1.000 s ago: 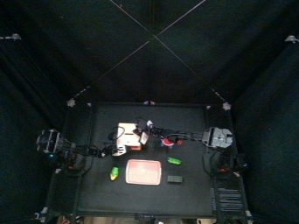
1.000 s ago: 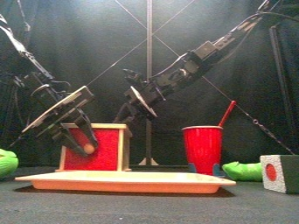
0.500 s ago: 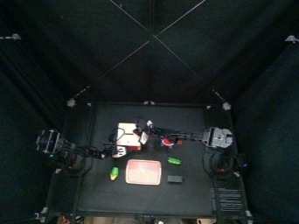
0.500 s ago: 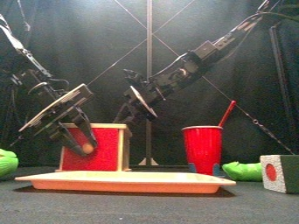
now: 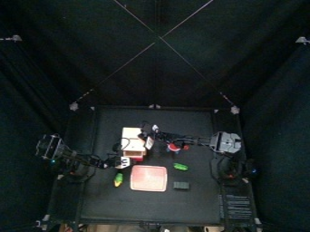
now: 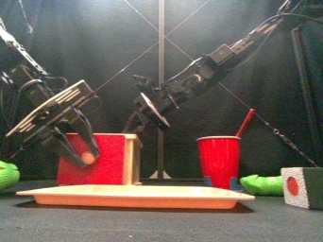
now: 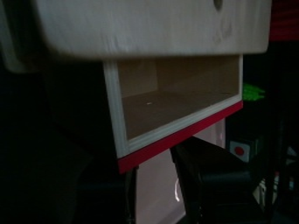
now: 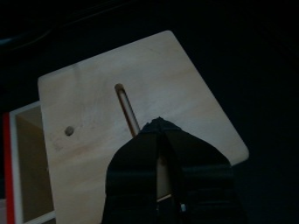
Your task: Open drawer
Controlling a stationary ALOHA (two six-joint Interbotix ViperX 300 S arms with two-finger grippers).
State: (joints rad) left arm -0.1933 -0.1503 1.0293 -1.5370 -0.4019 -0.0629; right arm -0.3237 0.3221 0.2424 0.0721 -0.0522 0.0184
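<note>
Drawer: tan hollow in the red-sided cabinet, left of the table's middle, behind the pink tray; how far out it is, I cannot tell.
Left gripper: slanted down at the cabinet's front left corner, jaws part open, gripping the drawer's round knob.
Right gripper: reaches across from the right, jaws pressed together, tip over the cabinet's slotted top.

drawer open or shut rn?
Open. The left wrist view shows the drawer slid out from under the cabinet top, its empty wooden inside exposed.
</note>
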